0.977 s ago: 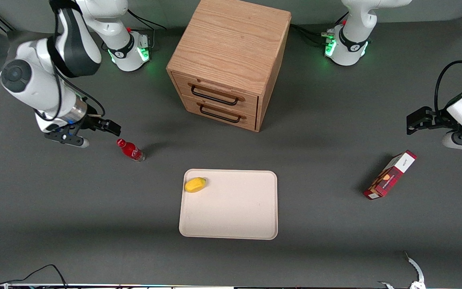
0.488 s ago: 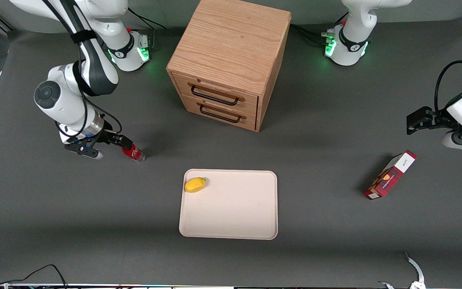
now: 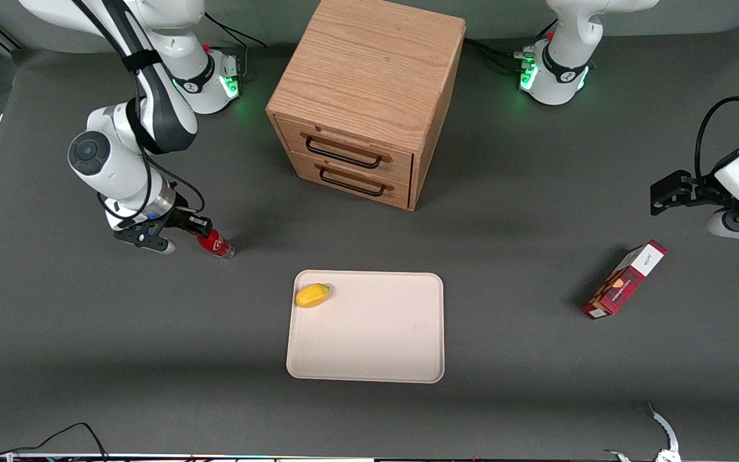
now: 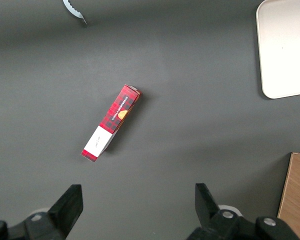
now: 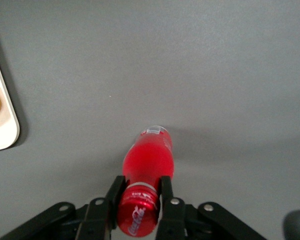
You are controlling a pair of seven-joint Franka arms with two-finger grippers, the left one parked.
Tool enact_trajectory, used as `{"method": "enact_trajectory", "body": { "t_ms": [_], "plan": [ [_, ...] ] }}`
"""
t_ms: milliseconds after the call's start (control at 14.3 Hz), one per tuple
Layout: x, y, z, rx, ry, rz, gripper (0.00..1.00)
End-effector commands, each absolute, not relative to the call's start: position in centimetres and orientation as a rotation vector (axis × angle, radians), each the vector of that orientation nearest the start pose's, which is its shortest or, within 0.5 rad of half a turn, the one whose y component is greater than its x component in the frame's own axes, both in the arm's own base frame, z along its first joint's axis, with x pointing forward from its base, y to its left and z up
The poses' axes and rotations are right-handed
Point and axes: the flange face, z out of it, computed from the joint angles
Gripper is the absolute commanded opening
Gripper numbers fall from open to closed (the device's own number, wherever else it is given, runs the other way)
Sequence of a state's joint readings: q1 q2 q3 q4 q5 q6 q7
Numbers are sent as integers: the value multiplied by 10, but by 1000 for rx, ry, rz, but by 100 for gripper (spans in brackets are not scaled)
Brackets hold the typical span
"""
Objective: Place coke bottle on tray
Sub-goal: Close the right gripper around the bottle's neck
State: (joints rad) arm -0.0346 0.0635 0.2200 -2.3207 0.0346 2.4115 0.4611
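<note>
A dark grey matte table (image 3: pixel 510 359) carries everything; its edge farthest from the front camera meets a pale grey wall, and the arm bases with green lights stand along that edge. A black cable lies at the table's near corner toward the working arm's end, and a small serrated white piece (image 3: pixel 663 428) sits near the near edge toward the parked arm's end, its lower part cut off by the frame.

The coke bottle (image 3: pixel 216 244) stands on the table toward the working arm's end, well apart from the tray (image 3: pixel 369 346) and farther from the front camera than it. The gripper (image 5: pixel 140 200) is clamped on the bottle's neck just under the red cap, one black finger (image 5: pixel 165 196) pressed to each side; in the front view the cap is hidden by the gripper.

The cream tray lies flat near the table's middle, nearer the camera than the wooden two-drawer cabinet (image 3: pixel 369 96). Both drawers are closed, so their contents cannot be seen. On the tray, in the corner closest to the bottle, lies a yellow mango-like fruit (image 3: pixel 312 295); in the right wrist view only a sliver of it shows.

A red carton with a white end (image 3: pixel 625 280) lies on the table toward the parked arm's end.
</note>
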Motion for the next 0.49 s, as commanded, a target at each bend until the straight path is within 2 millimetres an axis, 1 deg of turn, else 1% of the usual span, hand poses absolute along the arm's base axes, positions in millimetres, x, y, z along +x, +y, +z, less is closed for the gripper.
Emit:
{"method": "enact_trajectory", "body": {
  "t_ms": [0, 140, 209, 419],
  "plan": [
    [504, 102, 326, -3107, 439, -18, 0],
    [515, 101, 369, -3149, 406, -11, 0],
    [523, 102, 401, -3162, 386, 10, 0],
    [547, 105, 498, -3189, 233, 81, 0]
  ]
}}
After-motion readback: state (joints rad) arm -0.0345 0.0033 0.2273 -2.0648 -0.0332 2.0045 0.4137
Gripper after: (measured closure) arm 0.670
